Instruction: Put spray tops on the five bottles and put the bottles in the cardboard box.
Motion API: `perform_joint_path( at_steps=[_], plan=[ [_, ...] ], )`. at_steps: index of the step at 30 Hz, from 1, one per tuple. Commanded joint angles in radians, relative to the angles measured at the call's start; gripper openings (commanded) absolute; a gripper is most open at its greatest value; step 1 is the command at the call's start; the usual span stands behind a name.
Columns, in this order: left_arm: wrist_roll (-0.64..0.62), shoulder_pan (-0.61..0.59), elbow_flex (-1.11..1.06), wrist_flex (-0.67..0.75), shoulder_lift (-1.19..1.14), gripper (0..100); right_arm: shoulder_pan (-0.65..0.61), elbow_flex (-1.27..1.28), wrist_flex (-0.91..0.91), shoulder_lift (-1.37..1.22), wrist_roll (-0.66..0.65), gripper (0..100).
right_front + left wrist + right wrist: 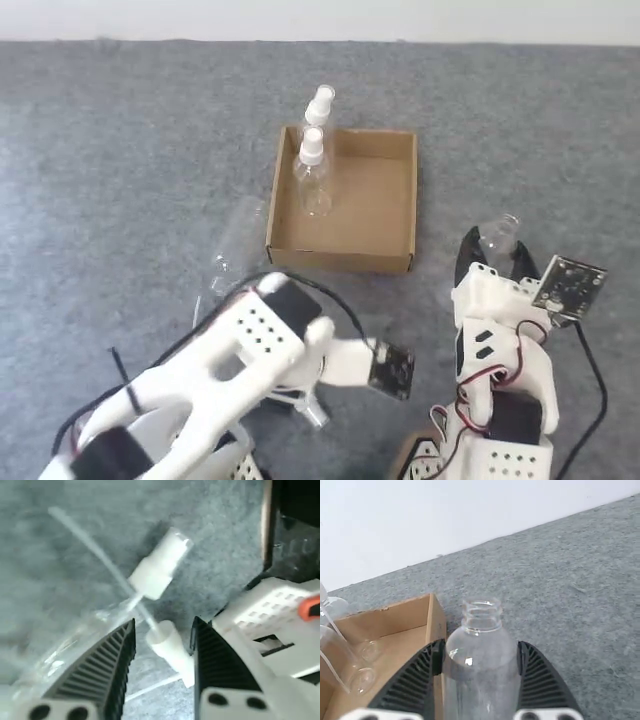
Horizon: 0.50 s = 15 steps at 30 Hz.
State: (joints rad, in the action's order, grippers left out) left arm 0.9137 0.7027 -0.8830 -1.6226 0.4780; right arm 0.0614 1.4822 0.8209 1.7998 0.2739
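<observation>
Nearest, the left gripper stands with jaws open astride a spray top on the carpet. Its dip tube seems to cross that of a second spray top, so a lift may drag both or bend a tube. Farther right, the right gripper clamps an uncapped bottle, which could twist during capping. Beyond, the cardboard box holds two capped bottles.
</observation>
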Motion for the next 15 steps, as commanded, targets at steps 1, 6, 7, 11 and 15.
perform_joint_path(
  at_steps=[1, 6, 7, 11, 15],
  plan=[
    [0.005, 0.026, -0.045, 0.086, -0.008, 17, 0.008, -0.02, -0.027, 0.016, 0.012, 4.6],
    [0.003, 0.026, -0.051, 0.133, -0.017, 17, 0.008, -0.021, -0.027, 0.016, 0.012, 4.6],
    [0.003, 0.026, -0.053, 0.147, -0.017, 17, 0.008, -0.021, -0.027, 0.016, 0.012, 4.6],
    [0.003, 0.028, -0.084, 0.204, -0.018, 17, 0.008, -0.021, -0.027, 0.016, 0.012, 4.6],
    [0.005, 0.028, -0.148, 0.285, -0.018, 17, 0.008, -0.021, -0.027, 0.016, 0.012, 4.6]
  ],
)
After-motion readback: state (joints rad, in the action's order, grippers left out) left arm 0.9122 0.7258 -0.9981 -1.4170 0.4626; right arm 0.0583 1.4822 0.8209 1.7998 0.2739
